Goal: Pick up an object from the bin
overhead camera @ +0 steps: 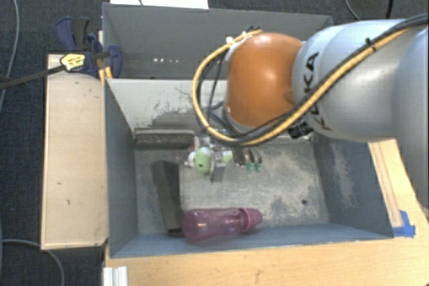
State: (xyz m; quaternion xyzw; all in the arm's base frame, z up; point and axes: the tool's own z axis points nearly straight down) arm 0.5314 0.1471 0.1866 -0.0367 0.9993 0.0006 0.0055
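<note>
Toward the left of your grey bin (120, 164), a dark flat block (167, 196) lay on the floor, with a dark bar (163, 139) above it against the far wall. Further right, near the middle, sat a small pale green and white thing (199, 159). Your gripper (218, 171) hung right beside it under the orange wrist cover (261, 80). You could not tell whether the claw was open, closed or gripping it. A purple bottle (218, 223) lay on its side along the near wall.
</note>
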